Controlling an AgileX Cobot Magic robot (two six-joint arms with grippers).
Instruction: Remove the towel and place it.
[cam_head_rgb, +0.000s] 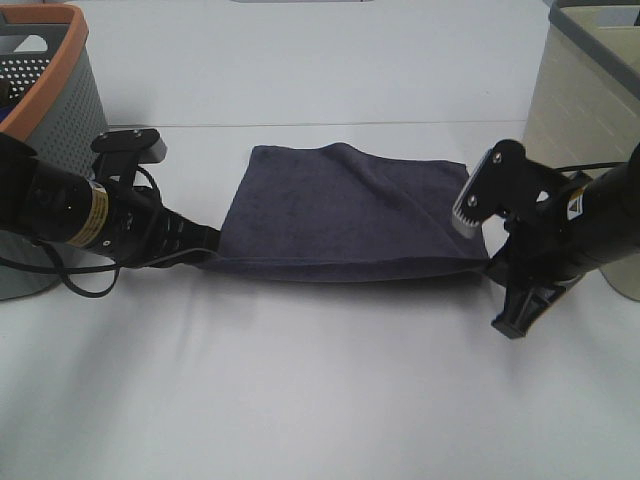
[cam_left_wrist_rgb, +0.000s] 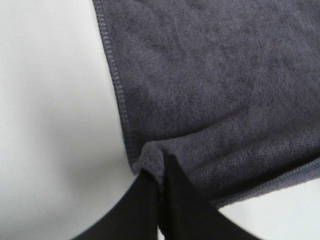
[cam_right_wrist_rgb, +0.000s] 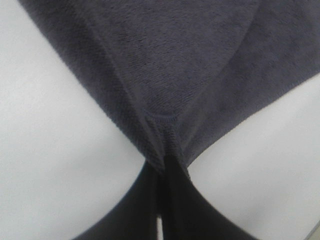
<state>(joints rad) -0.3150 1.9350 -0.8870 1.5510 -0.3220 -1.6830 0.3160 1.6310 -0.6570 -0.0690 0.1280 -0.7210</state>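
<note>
The dark charcoal-purple towel (cam_head_rgb: 345, 212) hangs stretched between my two grippers above the white table, its near edge taut and its far part draped back toward the table. My left gripper (cam_head_rgb: 207, 254) is shut on the towel's near left corner; the left wrist view shows the corner (cam_left_wrist_rgb: 150, 162) pinched between the black fingers (cam_left_wrist_rgb: 182, 205). My right gripper (cam_head_rgb: 486, 266) is shut on the near right corner; the right wrist view shows the cloth (cam_right_wrist_rgb: 162, 132) bunched between its fingers (cam_right_wrist_rgb: 180, 205).
A grey perforated basket with an orange rim (cam_head_rgb: 50, 90) stands at the far left behind the left arm. A beige basket with a grey rim (cam_head_rgb: 590, 90) stands at the far right. The white table (cam_head_rgb: 320, 390) lies below.
</note>
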